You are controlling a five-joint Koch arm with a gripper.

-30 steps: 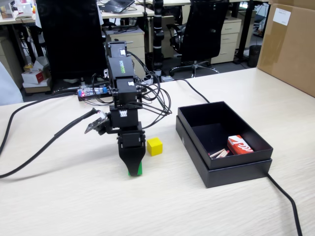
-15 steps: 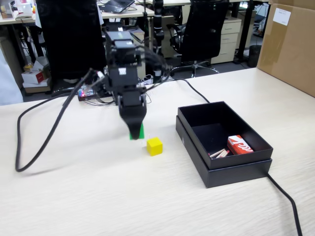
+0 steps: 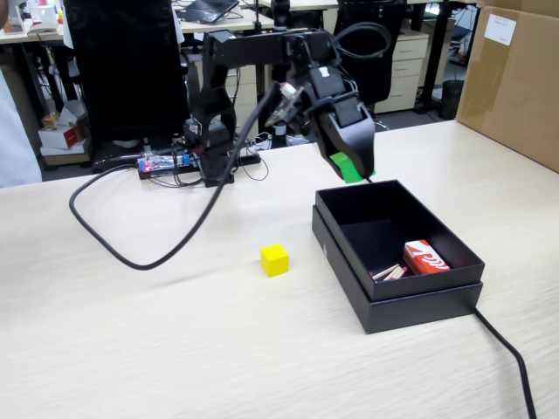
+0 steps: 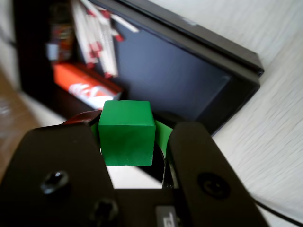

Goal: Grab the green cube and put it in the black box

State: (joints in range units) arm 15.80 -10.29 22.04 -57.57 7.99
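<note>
The green cube (image 4: 127, 133) is clamped between the two black jaws of my gripper (image 4: 128, 135), which is shut on it. In the fixed view the gripper (image 3: 351, 168) hangs in the air over the back left corner of the black box (image 3: 410, 301), with the green cube (image 3: 348, 166) showing at its tip. The wrist view looks down into the black box (image 4: 199, 47), whose dark floor lies just beyond the cube.
A yellow cube (image 3: 274, 259) sits on the table left of the box. Inside the box lie a red and white packet (image 3: 425, 257) and some sticks (image 3: 388, 273). A brown carton (image 3: 515, 78) stands at the far right. A black cable (image 3: 511, 358) runs off the box's front corner.
The arm has lifted from the table near the yellow cube and swung right, carrying the green cube up to the black box's back edge.
</note>
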